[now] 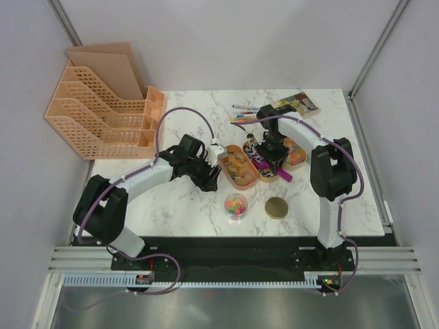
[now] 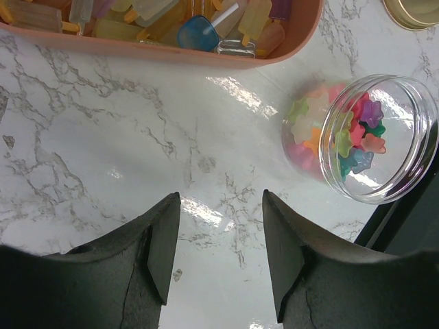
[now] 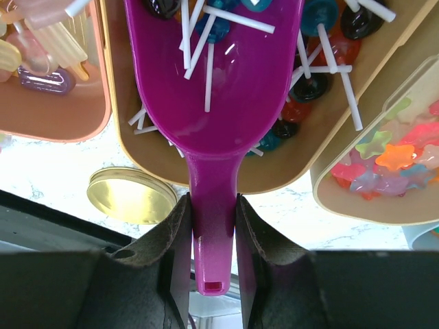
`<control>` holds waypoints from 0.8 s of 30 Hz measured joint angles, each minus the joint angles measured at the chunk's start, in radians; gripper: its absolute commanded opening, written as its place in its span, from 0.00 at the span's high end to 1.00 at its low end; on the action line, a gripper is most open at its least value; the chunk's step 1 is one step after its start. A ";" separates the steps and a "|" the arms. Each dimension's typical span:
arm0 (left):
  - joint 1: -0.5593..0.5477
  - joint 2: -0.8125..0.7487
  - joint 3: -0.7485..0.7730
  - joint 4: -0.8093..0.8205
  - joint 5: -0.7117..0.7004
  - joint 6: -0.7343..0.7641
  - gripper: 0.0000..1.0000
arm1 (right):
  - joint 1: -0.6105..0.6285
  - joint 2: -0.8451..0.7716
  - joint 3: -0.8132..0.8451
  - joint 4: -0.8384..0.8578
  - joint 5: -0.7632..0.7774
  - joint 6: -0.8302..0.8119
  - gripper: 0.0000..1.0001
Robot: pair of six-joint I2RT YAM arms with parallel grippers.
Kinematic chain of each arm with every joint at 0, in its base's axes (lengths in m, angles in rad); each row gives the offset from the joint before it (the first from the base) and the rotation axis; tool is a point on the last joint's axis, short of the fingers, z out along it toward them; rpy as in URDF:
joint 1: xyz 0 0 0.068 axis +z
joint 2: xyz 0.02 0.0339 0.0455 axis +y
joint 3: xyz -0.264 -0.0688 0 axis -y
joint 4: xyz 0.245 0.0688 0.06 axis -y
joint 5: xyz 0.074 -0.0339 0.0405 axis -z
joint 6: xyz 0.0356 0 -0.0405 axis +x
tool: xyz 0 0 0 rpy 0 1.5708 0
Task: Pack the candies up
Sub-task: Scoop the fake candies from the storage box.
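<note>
Scooping was the step in hand, as we judged it. The right gripper had its fingers clenched on the handle of the purple scoop. The scoop's bowl lay in the middle tray beyond the jar, among the lollipops, with a few sticks lying in it. The left gripper hung with fingers released and nothing between them, over bare marble just beside the jar. Of the candies, some star-shaped ones sat in the jar, and the others lay in the three trays behind it. The gold lid lay off, beside the jar. Next, we reckoned, the scoop needed lifting level so nothing spilled, then carrying to the jar's mouth and tipping. The left gripper could steady the jar meanwhile.
</note>
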 measured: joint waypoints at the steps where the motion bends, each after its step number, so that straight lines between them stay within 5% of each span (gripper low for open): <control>1: 0.000 0.000 0.000 -0.001 0.000 0.000 0.41 | -0.003 -0.001 -0.002 0.001 -0.006 -0.002 1.00; 24: 0.068 0.031 0.123 -0.096 -0.027 0.069 0.41 | -0.041 -0.249 -0.294 0.263 -0.125 -0.036 1.00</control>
